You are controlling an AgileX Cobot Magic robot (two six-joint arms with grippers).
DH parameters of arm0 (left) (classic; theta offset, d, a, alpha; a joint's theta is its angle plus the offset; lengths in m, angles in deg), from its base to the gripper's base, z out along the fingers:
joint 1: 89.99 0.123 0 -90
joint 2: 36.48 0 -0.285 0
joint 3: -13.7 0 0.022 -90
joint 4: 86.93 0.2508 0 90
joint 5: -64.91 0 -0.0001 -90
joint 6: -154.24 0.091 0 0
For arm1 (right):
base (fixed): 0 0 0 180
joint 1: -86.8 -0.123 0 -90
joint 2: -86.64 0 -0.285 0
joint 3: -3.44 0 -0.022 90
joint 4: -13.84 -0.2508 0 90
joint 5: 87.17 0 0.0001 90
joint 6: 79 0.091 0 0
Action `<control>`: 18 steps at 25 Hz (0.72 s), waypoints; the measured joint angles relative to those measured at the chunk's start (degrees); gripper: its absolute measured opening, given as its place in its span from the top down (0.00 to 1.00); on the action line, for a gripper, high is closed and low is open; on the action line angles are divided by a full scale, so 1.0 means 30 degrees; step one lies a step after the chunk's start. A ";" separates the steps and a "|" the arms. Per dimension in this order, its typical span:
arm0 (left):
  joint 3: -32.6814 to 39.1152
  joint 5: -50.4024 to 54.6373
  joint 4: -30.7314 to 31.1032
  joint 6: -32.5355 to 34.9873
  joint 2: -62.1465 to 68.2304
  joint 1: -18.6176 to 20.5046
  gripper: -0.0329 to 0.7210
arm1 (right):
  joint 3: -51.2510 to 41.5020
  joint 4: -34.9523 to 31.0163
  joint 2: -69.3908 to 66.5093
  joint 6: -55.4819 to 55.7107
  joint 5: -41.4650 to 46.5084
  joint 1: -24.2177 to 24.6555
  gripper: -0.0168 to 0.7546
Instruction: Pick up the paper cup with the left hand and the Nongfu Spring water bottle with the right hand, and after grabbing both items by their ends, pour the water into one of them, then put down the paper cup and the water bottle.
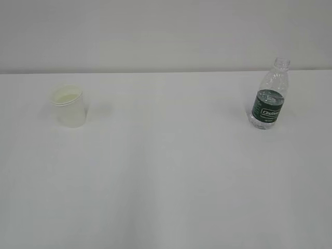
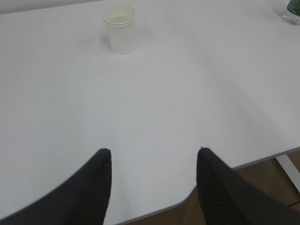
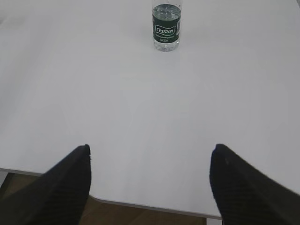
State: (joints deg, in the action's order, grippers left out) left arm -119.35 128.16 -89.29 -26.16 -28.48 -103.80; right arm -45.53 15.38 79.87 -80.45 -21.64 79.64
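The left hand (image 2: 153, 187) stood with its two black jaws spread apart and nothing between them, hanging over the near edge of the white table (image 2: 154, 108); only the jaw tips showed in the left wrist view, and bare tabletop lay between and ahead of them; well beyond, toward the far side, the paper cup (image 2: 120, 28) stood upright and apart from the gripper, its rolled rim up and its pale inside visible; at the top right corner of that view a sliver of the water bottle (image 2: 293, 14) showed.

The right hand (image 3: 150, 187) likewise had its jaws spread, wider than the left's, gripping nothing, over the near table edge with brown floor showing below; straight ahead and well apart stood the bottle, upright, its dark green label facing the camera.

In the exterior view neither arm appeared; the cup stood on the left of the table and the bottle on the right, far from each other, both upright; the bottle's neck was capless; the water (image 1: 267, 95) showed as a level just at the top of the label; whether the cup held any liquid could not be told.
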 joint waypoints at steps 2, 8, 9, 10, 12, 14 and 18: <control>0.0000 0.0000 0.0000 0.0000 0.0000 0.0000 0.41 | 0.0000 0.0000 0.0000 0.0000 0.0000 0.0000 0.22; 0.0000 0.0000 0.0000 0.0000 0.0000 0.0000 0.41 | 0.0000 0.0000 0.0000 0.0000 0.0000 0.0000 0.22; 0.0000 0.0000 0.0000 0.0000 0.0000 0.0000 0.41 | 0.0000 0.0000 0.0000 0.0000 0.0000 0.0000 0.22; 0.0000 0.0000 0.0000 0.0000 0.0000 0.0000 0.41 | 0.0000 0.0000 0.0000 0.0000 0.0000 0.0000 0.22; 0.0000 0.0000 0.0000 0.0000 0.0000 0.0000 0.41 | 0.0000 0.0000 0.0000 0.0000 0.0000 0.0000 0.22; 0.0000 0.0000 0.0000 0.0000 0.0000 0.0000 0.41 | 0.0000 0.0000 0.0000 0.0000 0.0000 0.0000 0.22; 0.0000 0.0000 0.0000 0.0000 0.0000 0.0000 0.40 | 0.0000 0.0000 0.0000 0.0036 0.0000 0.0000 0.22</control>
State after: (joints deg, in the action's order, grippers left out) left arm -119.35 128.16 -89.29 -26.16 -28.48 -103.80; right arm -45.53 15.38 79.87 -80.35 -21.64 79.64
